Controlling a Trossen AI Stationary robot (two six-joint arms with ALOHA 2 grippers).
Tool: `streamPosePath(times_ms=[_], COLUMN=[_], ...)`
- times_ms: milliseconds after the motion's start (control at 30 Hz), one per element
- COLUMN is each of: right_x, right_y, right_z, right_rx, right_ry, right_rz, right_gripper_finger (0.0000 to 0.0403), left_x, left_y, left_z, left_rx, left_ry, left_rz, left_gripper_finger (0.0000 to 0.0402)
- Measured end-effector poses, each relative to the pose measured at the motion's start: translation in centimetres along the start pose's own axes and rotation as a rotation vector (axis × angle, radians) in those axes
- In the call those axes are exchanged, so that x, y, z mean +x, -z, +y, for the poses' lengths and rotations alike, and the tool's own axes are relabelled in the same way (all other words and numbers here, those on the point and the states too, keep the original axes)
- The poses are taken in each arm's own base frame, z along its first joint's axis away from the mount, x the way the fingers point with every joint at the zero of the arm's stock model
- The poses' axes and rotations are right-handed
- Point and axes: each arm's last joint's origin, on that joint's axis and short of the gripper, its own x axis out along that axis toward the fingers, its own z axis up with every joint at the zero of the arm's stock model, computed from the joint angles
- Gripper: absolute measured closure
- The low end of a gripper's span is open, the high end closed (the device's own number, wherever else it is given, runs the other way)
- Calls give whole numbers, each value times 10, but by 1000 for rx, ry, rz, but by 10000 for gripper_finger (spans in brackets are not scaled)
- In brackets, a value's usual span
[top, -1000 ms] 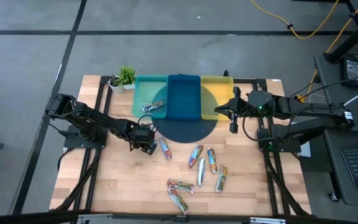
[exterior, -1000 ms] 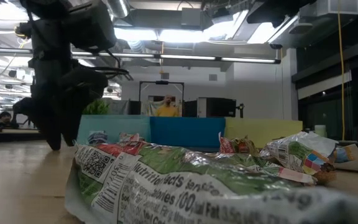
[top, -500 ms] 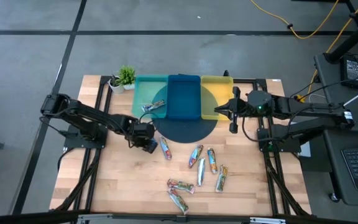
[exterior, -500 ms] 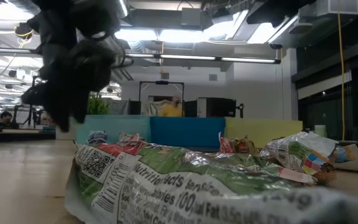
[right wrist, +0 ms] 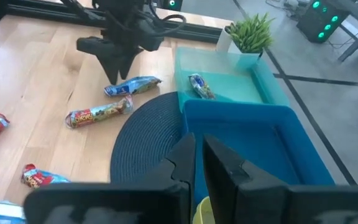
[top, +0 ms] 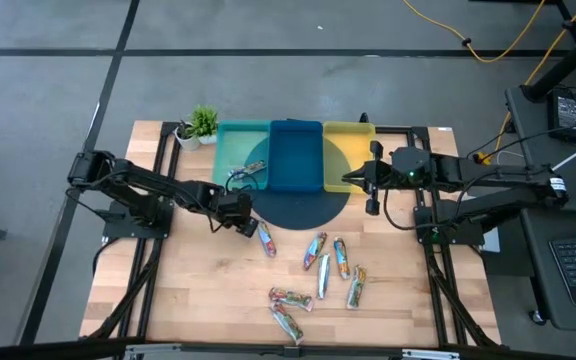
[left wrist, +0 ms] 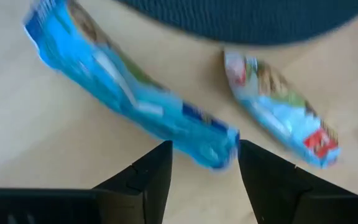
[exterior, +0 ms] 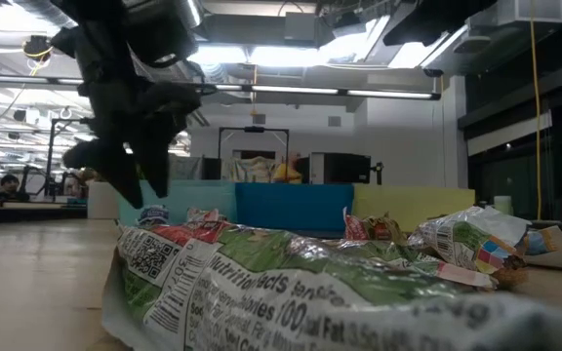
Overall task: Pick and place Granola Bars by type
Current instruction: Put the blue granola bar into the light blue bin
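Observation:
My left gripper [top: 240,215] [left wrist: 204,165] is open and low over the wood, just left of the dark round mat. Its fingertips stand on either side of one end [left wrist: 219,149] of a blue granola bar [left wrist: 129,99] [right wrist: 132,86] that lies flat; I see no touch. A second bar [left wrist: 278,121] [top: 266,238] lies beside it. One bar [top: 248,172] lies in the teal tray [top: 226,150]. Several more bars [top: 328,265] are scattered on the near half of the table. My right gripper [top: 371,187] [right wrist: 197,155] is shut and hovers by the yellow tray [top: 350,140].
The teal tray, a blue tray [top: 296,155] and the yellow tray stand side by side at the far edge, partly on the dark round mat [top: 298,208]. A small potted plant [top: 200,124] stands left of the teal tray. Two bars [top: 288,310] lie near the front edge.
My left gripper has moved toward the table's right and a little toward the far edge, closing in on the blue bar beside the mat, and it has tilted slightly as seen in the low view. The bars have stayed where they were.

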Motion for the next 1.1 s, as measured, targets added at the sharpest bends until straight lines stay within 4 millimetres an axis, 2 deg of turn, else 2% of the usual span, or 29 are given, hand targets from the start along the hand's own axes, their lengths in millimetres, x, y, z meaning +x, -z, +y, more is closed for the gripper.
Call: streamPosePath(times_ms=[167, 433, 767, 1100], right_x=[4, 5, 5, 5], right_y=[1, 2, 3, 3], right_z=[1, 1, 1, 1], right_rx=[-28, -53, -55, -64], right_ry=[-3, -4, -8, -8], right_rz=[18, 23, 40, 41], right_gripper_finger=[369, 369, 369, 369], left_x=[1, 2, 9, 0], left_y=[-7, -6, 7, 23], left_z=[1, 6, 36, 52], left_rx=[1, -22, -68, -39], left_ry=[6, -48, -241, -407], left_rz=[-31, -59, -13, 134], left_gripper_finger=[206, 194, 194, 194])
